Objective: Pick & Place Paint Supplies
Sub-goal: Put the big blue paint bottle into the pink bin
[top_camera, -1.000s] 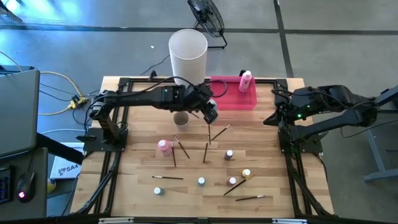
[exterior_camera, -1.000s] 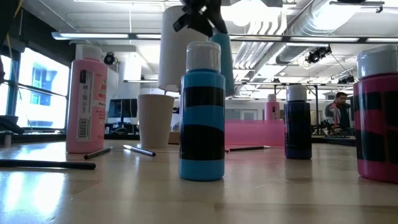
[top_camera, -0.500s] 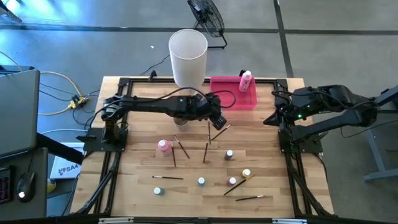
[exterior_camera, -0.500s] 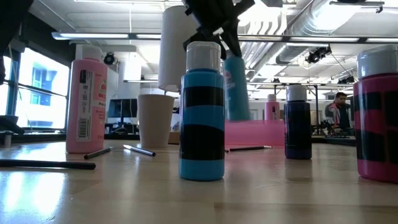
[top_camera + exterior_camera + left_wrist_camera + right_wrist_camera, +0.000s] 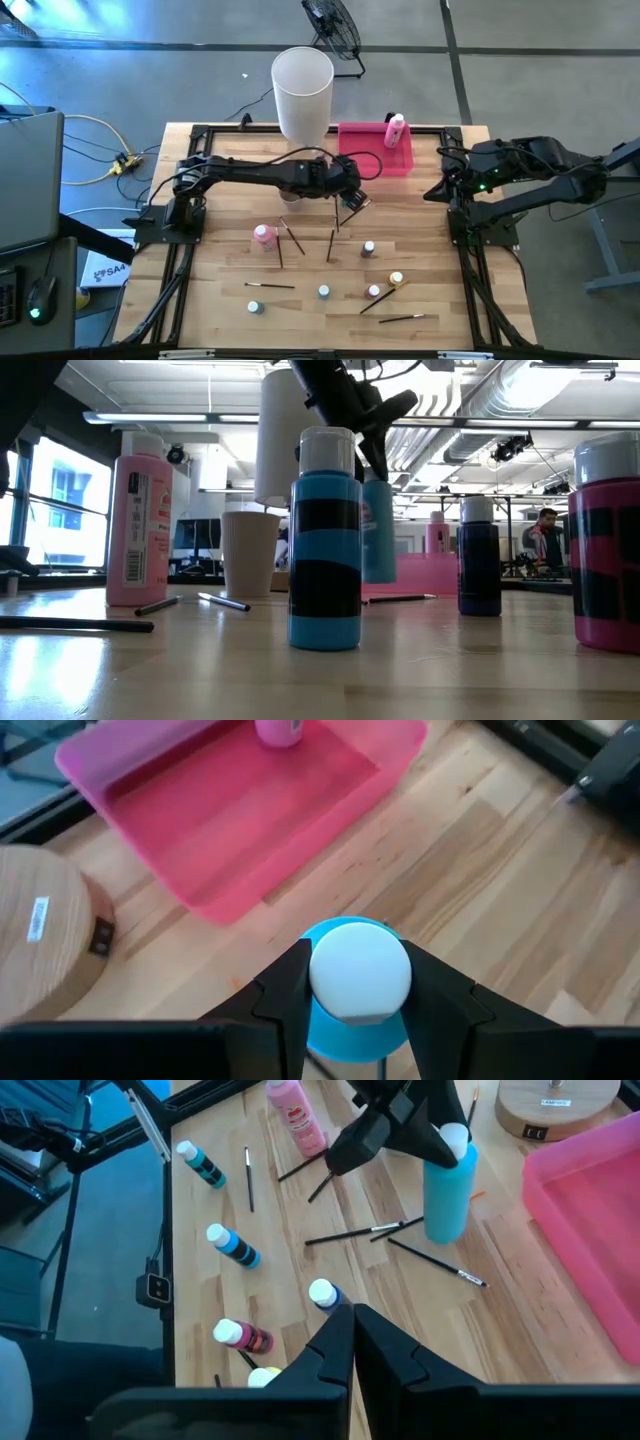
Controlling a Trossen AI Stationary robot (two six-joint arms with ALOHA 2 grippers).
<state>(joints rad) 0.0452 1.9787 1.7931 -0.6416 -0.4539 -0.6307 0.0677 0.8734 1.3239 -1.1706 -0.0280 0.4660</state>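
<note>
The left tool [image 5: 358,995] is clamped on the neck of a teal paint bottle [image 5: 447,1198], one finger on each side just under its round white cap, holding it upright above the wooden counter [image 5: 220,300], near the front edge of the pink tray [image 5: 250,810]. The bottle is tall and smooth, a clear teal, with a label on its side. In the tray stands a pink bottle [image 5: 396,130] with a white cap. Another tall pink bottle [image 5: 264,236] stands on the counter, and thin dark paintbrushes [image 5: 331,243] and tiny bottles [image 5: 368,248] lie scattered over the near half. The right tool [image 5: 352,1342] is fully closed, holding nothing, drawn back at the counter's right side.
</note>
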